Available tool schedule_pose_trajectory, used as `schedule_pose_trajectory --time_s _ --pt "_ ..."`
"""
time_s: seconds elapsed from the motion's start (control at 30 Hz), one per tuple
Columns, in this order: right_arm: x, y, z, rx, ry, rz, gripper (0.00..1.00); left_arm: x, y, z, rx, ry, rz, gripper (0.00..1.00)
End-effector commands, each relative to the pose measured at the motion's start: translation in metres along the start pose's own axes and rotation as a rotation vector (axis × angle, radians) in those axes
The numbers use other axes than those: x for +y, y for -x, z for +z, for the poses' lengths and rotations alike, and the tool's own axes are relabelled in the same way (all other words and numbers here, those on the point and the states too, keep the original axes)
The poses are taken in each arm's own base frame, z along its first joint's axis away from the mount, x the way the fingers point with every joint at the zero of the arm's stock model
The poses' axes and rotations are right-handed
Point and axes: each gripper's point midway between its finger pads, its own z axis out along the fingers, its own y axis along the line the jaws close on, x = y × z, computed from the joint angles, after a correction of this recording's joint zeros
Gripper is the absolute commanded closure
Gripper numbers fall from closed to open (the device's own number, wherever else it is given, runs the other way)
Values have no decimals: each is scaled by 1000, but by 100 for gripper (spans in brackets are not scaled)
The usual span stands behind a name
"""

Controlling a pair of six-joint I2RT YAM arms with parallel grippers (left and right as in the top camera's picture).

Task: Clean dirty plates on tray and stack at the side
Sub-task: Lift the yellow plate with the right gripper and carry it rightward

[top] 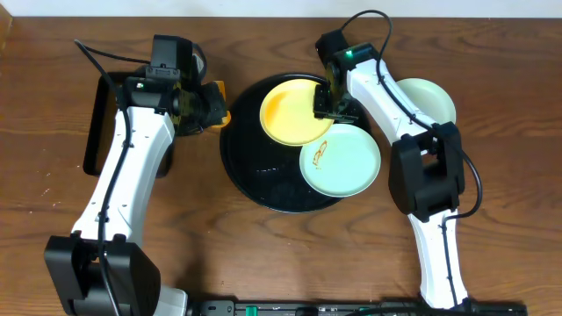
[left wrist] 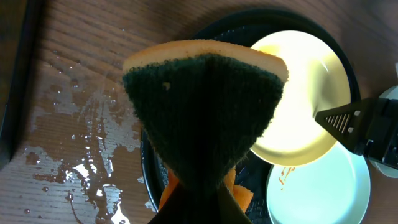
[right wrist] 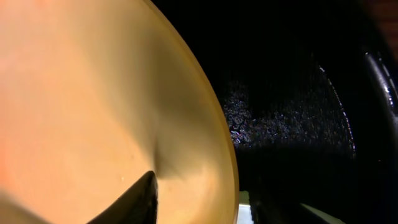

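The round black tray (top: 263, 180) holds a yellow plate (top: 290, 114) and a pale mint plate (top: 347, 167) with an orange smear. A second mint plate (top: 432, 98) lies on the table to the right of the tray. My right gripper (top: 327, 104) is closing on the yellow plate's right rim. In the right wrist view (right wrist: 199, 186) one finger is inside the plate (right wrist: 93, 93) and one is outside it. My left gripper (top: 209, 105) is shut on the orange-green sponge (left wrist: 205, 106), just left of the tray (left wrist: 152, 180).
A rectangular black tray (top: 95, 123) lies at the far left behind my left arm. Water is spilled on the wood (left wrist: 81, 149) left of the round tray. My right finger (left wrist: 357, 124) shows in the left wrist view.
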Motion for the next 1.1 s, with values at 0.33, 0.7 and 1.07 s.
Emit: schedule_pose_trajectory --time_s 0.33,0.7,1.07 --pt "7 9 2 -46 3 6 99 1 -3 3 16 2 5 92" --pt "16 67 -117 -416 -83 -249 98 1 -3 3 15 2 6 92" --pt "33 41 -246 -736 -595 -592 99 0 1 3 -2 -5 9 92"
